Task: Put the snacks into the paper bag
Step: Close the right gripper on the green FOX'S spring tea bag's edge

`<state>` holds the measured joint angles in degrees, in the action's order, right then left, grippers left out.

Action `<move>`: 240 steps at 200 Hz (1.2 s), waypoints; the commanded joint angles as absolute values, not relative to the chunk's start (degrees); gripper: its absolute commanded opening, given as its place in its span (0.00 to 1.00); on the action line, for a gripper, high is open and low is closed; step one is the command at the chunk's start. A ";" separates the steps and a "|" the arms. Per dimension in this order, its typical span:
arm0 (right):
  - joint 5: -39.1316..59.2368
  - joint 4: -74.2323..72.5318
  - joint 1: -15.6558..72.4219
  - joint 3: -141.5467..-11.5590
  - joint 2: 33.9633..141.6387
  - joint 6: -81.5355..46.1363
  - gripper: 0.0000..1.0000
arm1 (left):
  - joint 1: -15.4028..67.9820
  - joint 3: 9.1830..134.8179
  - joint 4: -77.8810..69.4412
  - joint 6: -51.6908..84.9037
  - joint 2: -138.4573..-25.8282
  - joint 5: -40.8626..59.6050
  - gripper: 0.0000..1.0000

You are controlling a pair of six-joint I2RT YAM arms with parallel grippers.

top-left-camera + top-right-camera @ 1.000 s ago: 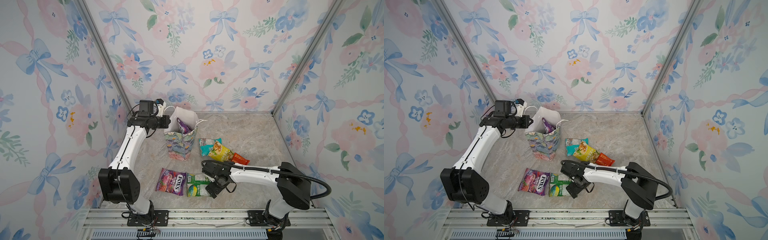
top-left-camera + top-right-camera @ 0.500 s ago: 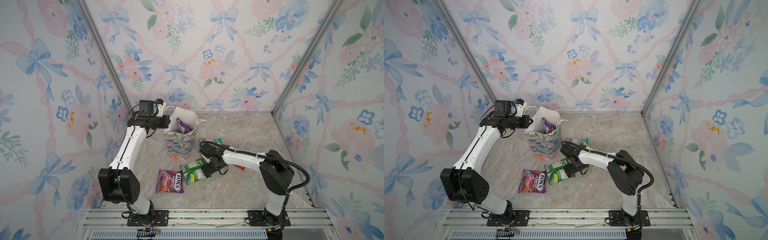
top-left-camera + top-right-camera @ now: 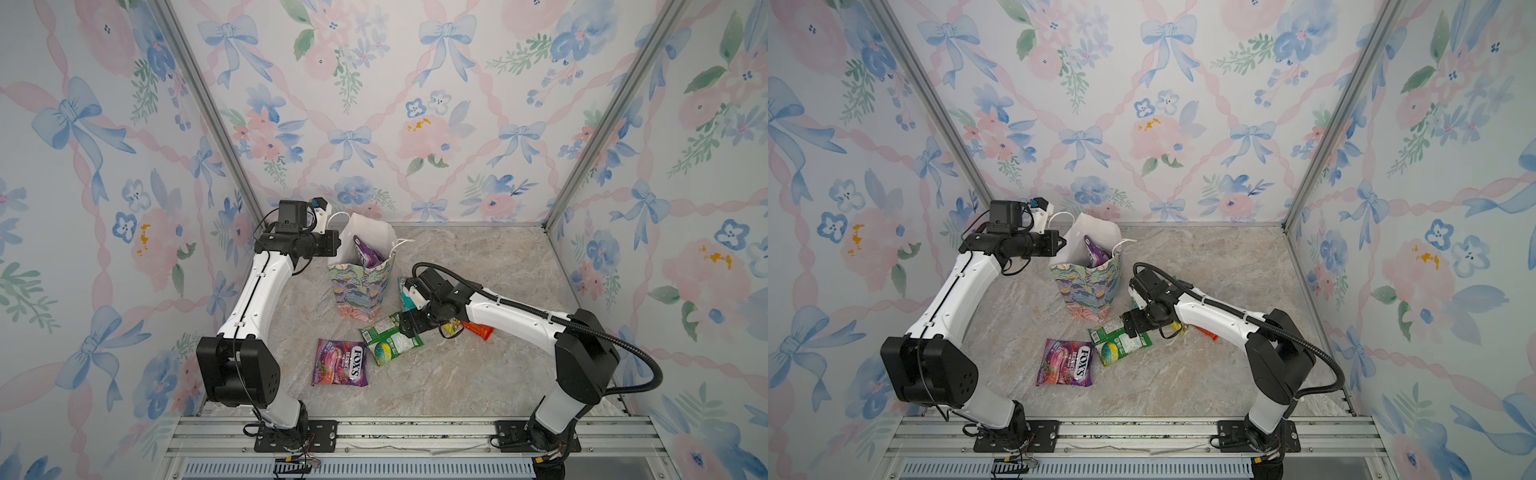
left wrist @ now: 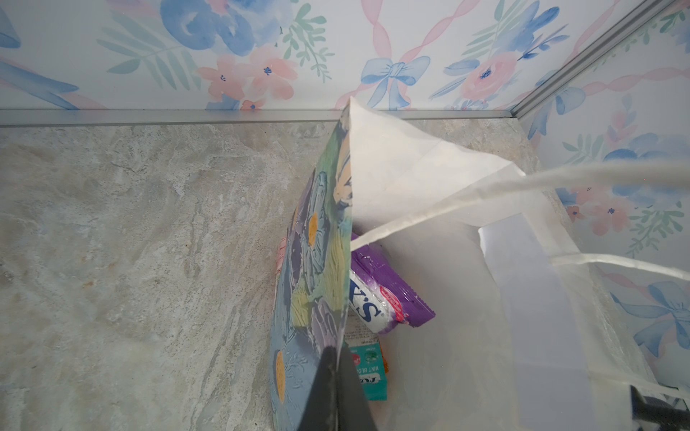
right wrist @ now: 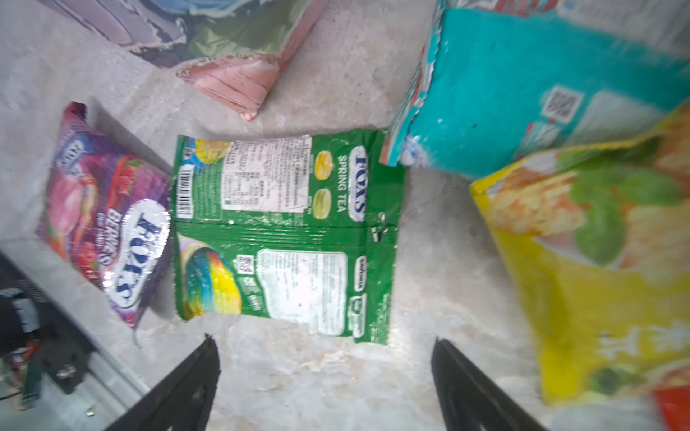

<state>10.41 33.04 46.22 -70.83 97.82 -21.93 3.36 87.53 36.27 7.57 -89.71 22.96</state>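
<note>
The paper bag (image 3: pixel 361 286) (image 3: pixel 1086 286) stands upright at the back left of the table. My left gripper (image 3: pixel 336 245) (image 4: pixel 336 373) is shut on its near rim. Inside the bag (image 4: pixel 310 261) lie a purple FOX'S packet (image 4: pixel 388 294) (image 3: pixel 365 251) and a teal packet (image 4: pixel 369 369). A green FOX'S packet (image 3: pixel 388 338) (image 5: pixel 283 231) lies flat in front of the bag, beside a purple FOX'S packet (image 3: pixel 340 368) (image 5: pixel 104 224). My right gripper (image 3: pixel 405 326) (image 5: pixel 323 339) hovers open at the green packet's edge, with nothing between its fingers.
A teal pack (image 5: pixel 522 93), a yellow pack (image 5: pixel 597 261) and a small red-orange packet (image 3: pixel 478 329) lie under and right of my right arm. Flowered walls close the back and sides. A metal rail (image 3: pixel 415 432) runs along the front.
My right arm has swung from the front of the table back toward the bag, and the green packet has shifted that way with it. Its jaws have narrowed slightly. The left arm is still.
</note>
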 commanded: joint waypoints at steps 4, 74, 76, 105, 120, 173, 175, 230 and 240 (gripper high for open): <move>17.81 29.06 46.21 -66.54 98.85 -29.21 0.81 | 3.73 86.51 36.99 6.59 -89.14 22.30 0.00; 22.81 22.11 45.75 -61.09 97.85 -43.07 0.74 | 3.69 86.56 37.00 6.68 -88.77 22.41 0.00; 22.93 22.07 45.69 -61.06 97.96 -43.24 0.74 | 3.69 86.61 37.00 6.68 -88.81 22.43 0.00; 24.39 21.13 45.06 -58.82 98.11 -46.76 0.75 | 3.65 86.57 36.98 6.77 -88.86 22.76 0.00; 24.95 19.59 44.67 -56.77 97.44 -48.77 0.75 | 3.69 86.57 37.01 6.77 -88.89 22.85 0.00; 27.55 12.72 43.47 -53.30 99.27 -52.97 0.75 | 3.69 86.67 37.00 6.97 -88.91 23.12 0.00; 27.61 12.30 43.45 -53.23 99.30 -53.23 0.75 | 3.69 86.66 37.00 6.91 -88.87 23.12 0.00; 28.12 2.41 41.19 -50.70 100.18 -59.21 0.78 | 3.69 86.67 37.00 6.86 -88.94 22.94 0.00; 28.07 0.49 40.72 -50.34 100.41 -60.01 0.79 | 3.65 86.67 37.00 6.90 -88.90 22.95 0.00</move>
<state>27.49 6.92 42.06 -51.86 98.80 -56.18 3.36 87.53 36.27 7.57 -89.71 22.98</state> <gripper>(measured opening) 0.783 0.048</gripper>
